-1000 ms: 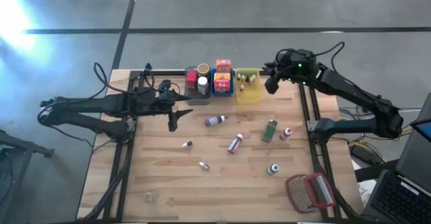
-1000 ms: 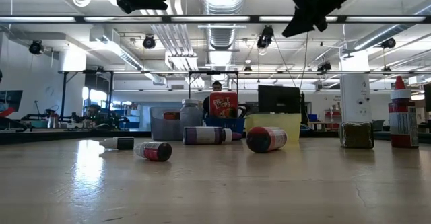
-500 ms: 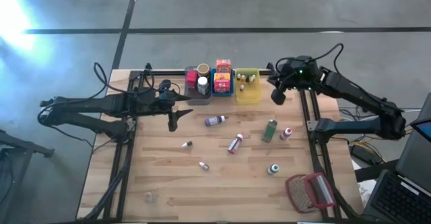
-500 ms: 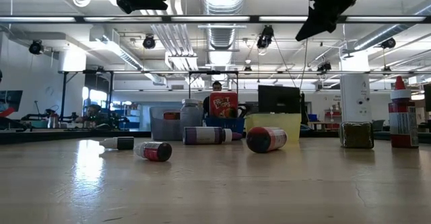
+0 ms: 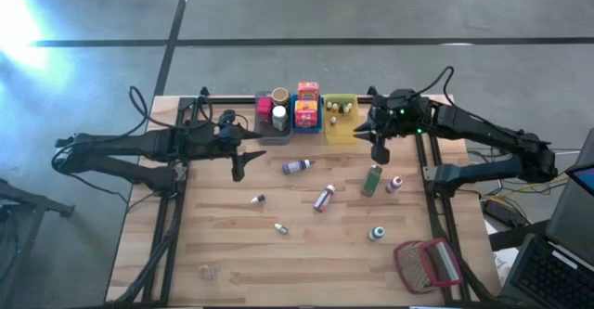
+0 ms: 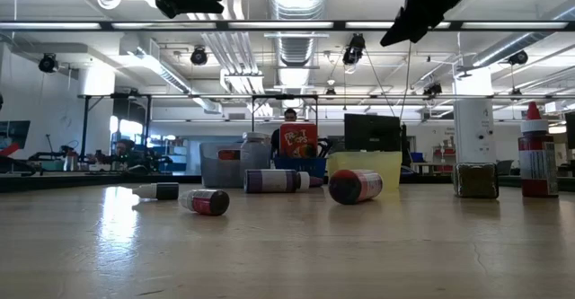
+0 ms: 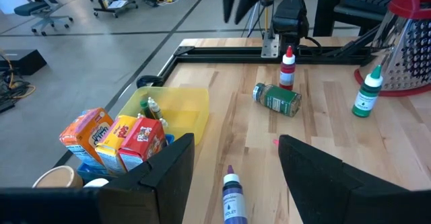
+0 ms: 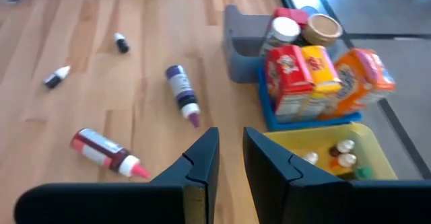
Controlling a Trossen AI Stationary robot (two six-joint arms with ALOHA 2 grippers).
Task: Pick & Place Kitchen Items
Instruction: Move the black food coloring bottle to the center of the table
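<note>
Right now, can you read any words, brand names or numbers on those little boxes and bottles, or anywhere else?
None can be read for certain.
Red box: large pale lettering, too blurred to read.
Yellow box: print, unreadable.
Orange box: print, unreadable.
Green jar: pale label, too small.
Purple bottle: label blurred.
Red bottle: label blurred.
No signs or numbers show on the table.

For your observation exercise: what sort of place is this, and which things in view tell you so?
Probably a robotics lab or workshop: exposed ceiling ducts, a bare concrete floor, and desks with monitors beyond the table.
</note>
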